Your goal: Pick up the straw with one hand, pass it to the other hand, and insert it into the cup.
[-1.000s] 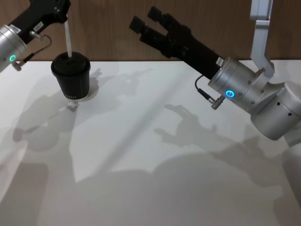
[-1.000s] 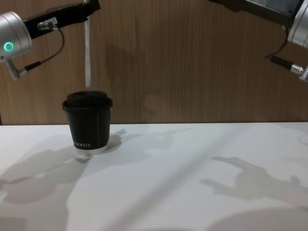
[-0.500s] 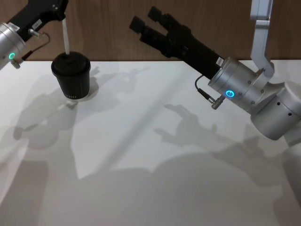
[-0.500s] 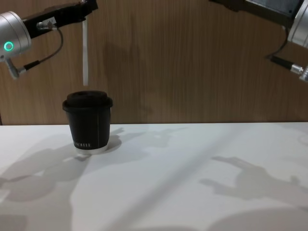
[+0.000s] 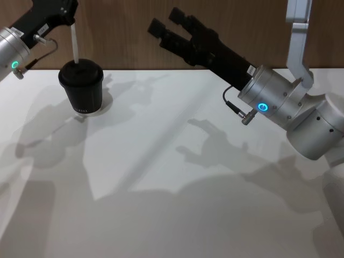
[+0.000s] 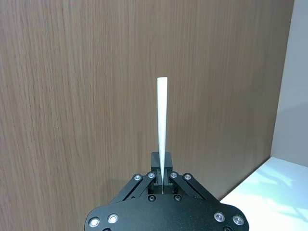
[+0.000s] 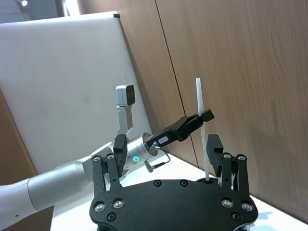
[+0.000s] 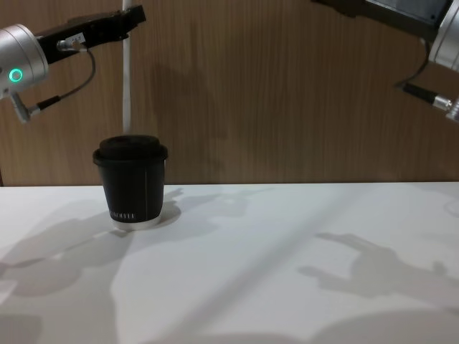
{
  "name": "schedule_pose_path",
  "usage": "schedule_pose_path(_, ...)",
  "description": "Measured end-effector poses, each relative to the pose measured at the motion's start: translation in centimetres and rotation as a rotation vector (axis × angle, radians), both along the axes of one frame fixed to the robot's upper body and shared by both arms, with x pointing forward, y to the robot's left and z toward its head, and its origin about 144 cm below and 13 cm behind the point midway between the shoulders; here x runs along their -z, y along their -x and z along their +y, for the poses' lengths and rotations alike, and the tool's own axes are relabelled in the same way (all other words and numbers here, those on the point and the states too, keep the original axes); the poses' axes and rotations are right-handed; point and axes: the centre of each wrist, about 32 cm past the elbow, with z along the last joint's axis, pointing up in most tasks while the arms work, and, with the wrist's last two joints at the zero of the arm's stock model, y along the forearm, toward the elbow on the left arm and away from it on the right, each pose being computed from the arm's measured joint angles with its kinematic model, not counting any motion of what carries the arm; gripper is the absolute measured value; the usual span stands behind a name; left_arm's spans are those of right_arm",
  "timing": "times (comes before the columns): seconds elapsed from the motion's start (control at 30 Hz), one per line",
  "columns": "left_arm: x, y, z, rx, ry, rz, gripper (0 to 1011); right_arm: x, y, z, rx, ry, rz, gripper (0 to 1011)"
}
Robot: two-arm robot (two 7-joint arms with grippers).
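The left gripper (image 5: 69, 12) is clamped on the straw (image 5: 76, 44), holding it upright above the cup (image 5: 81, 87), at the far left of a white table (image 5: 177, 177) backed by a brown wood-grain wall (image 8: 287, 107). The straw is thin and plain white, its lower end right at the cup's black domed lid. The right gripper (image 5: 166, 24), fingers spread and grasping nothing, hangs well apart to the right. Arm shadows cross the tabletop.

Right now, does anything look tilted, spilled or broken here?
Nothing stands out. The cup stands upright on the table, lid on. The left gripper holds the straw vertical above it. No spill shows.
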Motion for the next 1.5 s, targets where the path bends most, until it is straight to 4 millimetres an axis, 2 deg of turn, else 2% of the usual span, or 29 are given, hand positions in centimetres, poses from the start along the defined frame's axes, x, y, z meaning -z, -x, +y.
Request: schedule_pose_path(1.5,0.89,-0.40,0.42,-0.014,-0.014,0.010,11,0.00,0.00,0.00,0.000,0.000,0.000,1001)
